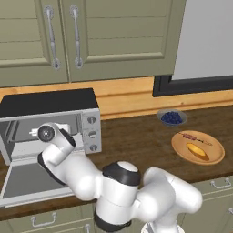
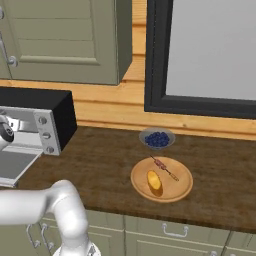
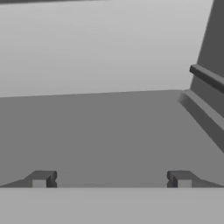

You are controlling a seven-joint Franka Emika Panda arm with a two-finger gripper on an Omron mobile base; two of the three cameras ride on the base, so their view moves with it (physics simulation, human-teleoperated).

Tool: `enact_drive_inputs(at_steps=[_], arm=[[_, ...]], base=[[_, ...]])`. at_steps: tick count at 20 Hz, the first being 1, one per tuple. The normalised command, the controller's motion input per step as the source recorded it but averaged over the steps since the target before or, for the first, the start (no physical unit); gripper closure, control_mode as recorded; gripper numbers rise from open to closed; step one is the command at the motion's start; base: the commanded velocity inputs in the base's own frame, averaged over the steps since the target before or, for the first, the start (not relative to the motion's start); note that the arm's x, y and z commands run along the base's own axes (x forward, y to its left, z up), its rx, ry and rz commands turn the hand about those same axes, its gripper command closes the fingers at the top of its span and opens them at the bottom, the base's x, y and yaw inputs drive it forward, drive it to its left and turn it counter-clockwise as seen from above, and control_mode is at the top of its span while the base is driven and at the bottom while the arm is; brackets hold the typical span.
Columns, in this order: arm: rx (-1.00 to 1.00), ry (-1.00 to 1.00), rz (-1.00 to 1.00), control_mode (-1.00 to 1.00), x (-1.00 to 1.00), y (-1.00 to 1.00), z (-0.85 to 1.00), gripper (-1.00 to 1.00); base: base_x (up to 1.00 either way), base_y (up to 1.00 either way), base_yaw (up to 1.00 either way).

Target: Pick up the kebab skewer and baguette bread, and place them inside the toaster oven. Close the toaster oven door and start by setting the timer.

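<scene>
The toaster oven [image 1: 50,103] stands at the left of the counter, and it also appears in the right base view [image 2: 50,112]. The toaster oven door [image 1: 32,179] is dropped down flat in front of it. My hand [image 1: 45,133] is at the oven's mouth. In the hand view my gripper [image 3: 111,179] faces the bare grey oven floor, open, with nothing between its fingertips [image 3: 41,179]. The kebab skewer [image 1: 195,137] [image 2: 164,168] and the baguette bread [image 1: 197,151] [image 2: 154,182] lie side by side on a wooden plate [image 1: 182,144] [image 2: 177,187] far to the right.
A bowl of blueberries [image 1: 171,118] [image 2: 157,138] sits just behind the plate. Three knobs [image 1: 92,134] run down the oven's right panel. Wall cabinets [image 1: 91,36] hang above, and a dark-framed window [image 2: 210,50] is at the right.
</scene>
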Motion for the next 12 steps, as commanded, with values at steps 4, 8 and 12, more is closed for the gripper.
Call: enact_drive_inputs(at_steps=[4, 8, 12], arm=[[0.00, 0.01, 0.00, -1.00, 0.00, 0.00, -0.16, -1.00], [0.00, 0.04, 0.00, -1.00, 0.00, 0.00, -0.21, -1.00], [0.00, 0.02, 0.00, -1.00, -0.06, 0.00, -0.17, -1.00]], base=[[0.00, 0.00, 0.00], [0.00, 0.00, 0.00], [0.00, 0.00, 0.00]])
